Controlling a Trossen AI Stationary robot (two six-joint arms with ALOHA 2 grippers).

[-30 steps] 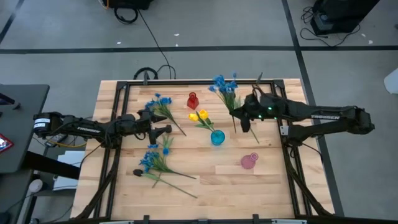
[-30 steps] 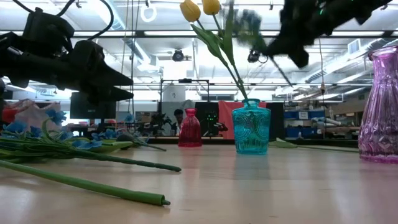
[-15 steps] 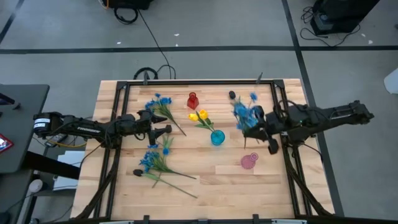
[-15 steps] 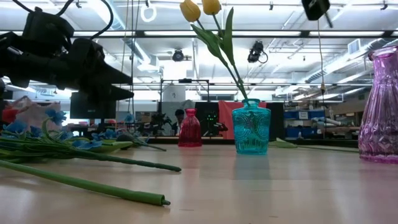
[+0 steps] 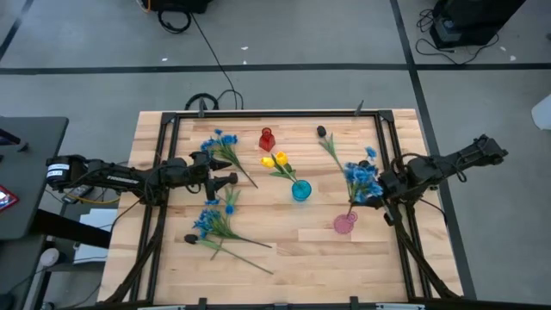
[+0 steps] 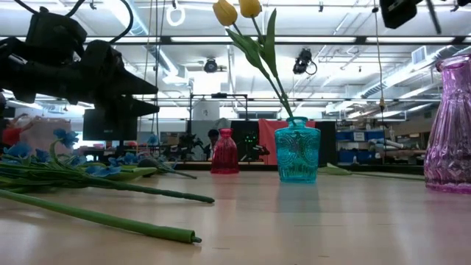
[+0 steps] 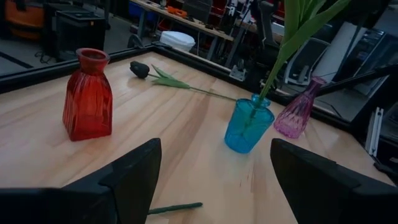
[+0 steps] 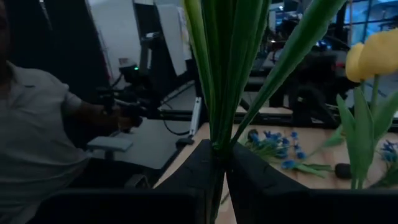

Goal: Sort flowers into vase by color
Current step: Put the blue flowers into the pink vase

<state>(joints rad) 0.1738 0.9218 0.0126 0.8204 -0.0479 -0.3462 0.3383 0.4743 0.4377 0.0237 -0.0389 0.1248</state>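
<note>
High view: I see my right gripper (image 5: 385, 191) clamped on a blue flower (image 5: 361, 179) above the pink vase (image 5: 344, 224); left gripper (image 5: 225, 173) open, hanging among blue sprays (image 5: 219, 146).

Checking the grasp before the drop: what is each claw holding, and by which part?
The right claw grips a blue flower spray by its green stem, above the pink vase. The left claw is open and holds nothing.
</note>
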